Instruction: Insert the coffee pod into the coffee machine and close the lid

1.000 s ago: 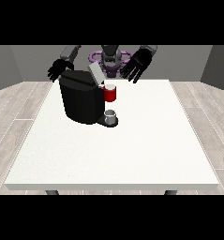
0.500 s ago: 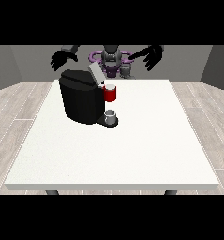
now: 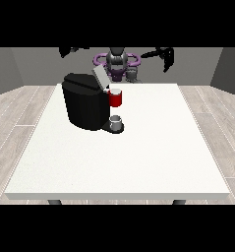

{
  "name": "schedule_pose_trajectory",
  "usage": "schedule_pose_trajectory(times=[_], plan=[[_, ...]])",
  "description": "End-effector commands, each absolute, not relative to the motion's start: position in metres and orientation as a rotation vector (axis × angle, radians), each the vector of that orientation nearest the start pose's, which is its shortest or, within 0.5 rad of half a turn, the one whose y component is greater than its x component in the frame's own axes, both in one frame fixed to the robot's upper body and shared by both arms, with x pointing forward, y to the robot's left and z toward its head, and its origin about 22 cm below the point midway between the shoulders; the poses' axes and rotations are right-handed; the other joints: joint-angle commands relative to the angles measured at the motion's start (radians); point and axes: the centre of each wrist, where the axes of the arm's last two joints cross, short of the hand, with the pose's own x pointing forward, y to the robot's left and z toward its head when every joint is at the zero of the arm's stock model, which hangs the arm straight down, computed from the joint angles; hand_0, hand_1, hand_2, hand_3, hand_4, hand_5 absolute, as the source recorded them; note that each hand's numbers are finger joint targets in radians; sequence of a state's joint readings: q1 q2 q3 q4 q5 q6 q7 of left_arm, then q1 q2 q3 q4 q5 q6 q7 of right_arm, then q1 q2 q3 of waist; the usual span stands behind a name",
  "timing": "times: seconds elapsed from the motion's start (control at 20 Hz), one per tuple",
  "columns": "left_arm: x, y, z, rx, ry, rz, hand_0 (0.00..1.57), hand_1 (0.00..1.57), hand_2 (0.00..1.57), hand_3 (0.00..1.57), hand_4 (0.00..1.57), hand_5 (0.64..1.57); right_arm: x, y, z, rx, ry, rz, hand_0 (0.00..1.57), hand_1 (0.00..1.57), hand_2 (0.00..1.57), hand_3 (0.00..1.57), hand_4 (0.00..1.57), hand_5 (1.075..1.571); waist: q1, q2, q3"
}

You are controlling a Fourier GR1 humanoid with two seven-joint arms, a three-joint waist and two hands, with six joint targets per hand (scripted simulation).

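Here you see one black coffee machine (image 3: 84, 106) in the upper left of the white table (image 3: 138, 162), its lid (image 3: 99, 76) tilted up. A red thing at the machine (image 3: 116, 98) sits at its front, and a grey cup rests on the base below. Both hands are raised near the top edge: the hand at the view's right (image 3: 167, 56) hangs empty, fingers relaxed; the hand at the view's left (image 3: 70, 49) is too cropped to tell. The table's lower and right parts lie open.
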State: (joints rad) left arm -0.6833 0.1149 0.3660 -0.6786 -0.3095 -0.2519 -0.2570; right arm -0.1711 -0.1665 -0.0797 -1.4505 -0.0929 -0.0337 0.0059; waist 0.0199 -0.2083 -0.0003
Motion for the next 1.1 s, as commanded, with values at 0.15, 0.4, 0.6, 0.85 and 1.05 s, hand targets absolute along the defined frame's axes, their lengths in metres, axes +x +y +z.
schedule_pose_trajectory(times=[0.15, 0.4, 0.6, 0.85, 1.05], plan=[[0.365, 0.248, -0.03, -0.129, -1.497, -0.226, 0.0, 0.0, 0.0, 0.0, 0.0, 1.571, 0.288, -0.242, 0.035, -0.032, -1.612, 0.134, 0.0, 0.0, 0.0, 0.0, 0.0, 1.571, 0.063, -0.026, 0.0001], [0.362, 0.227, -0.023, -0.213, -1.488, -0.223, 0.0, 0.0, 0.0, 0.0, 0.03, 1.571, 0.31, -0.255, 0.051, -0.091, -1.65, 0.163, 0.0, 0.0, 0.0, 0.0, 0.24, 1.571, 0.139, 0.003, 0.0005], [0.351, 0.247, -0.015, -0.167, -1.58, -0.2, 0.0, 0.0, 0.0, 0.0, 0.09, 1.571, 0.315, -0.245, 0.051, -0.034, -1.677, 0.183, 0.0, 0.0, 0.0, 0.0, 0.0, 1.571, 0.112, 0.07, 0.0005], [0.336, 0.24, -0.009, -0.177, -1.559, -0.201, 0.0, 0.0, 0.0, 0.0, 0.0, 1.571, 0.326, -0.245, 0.049, -0.014, -1.635, 0.147, 0.0, 0.0, 0.0, 0.0, 0.0, 1.571, 0.146, 0.073, 0.0006], [0.325, 0.241, -0.009, -0.203, -1.61, -0.167, 0.0, 0.0, 0.0, 0.0, 0.0, 1.571, 0.34, -0.285, 0.061, -0.037, -1.623, 0.102, 0.0, 0.0, 0.0, 0.0, 0.0, 1.571, 0.175, 0.125, 0.0006]])
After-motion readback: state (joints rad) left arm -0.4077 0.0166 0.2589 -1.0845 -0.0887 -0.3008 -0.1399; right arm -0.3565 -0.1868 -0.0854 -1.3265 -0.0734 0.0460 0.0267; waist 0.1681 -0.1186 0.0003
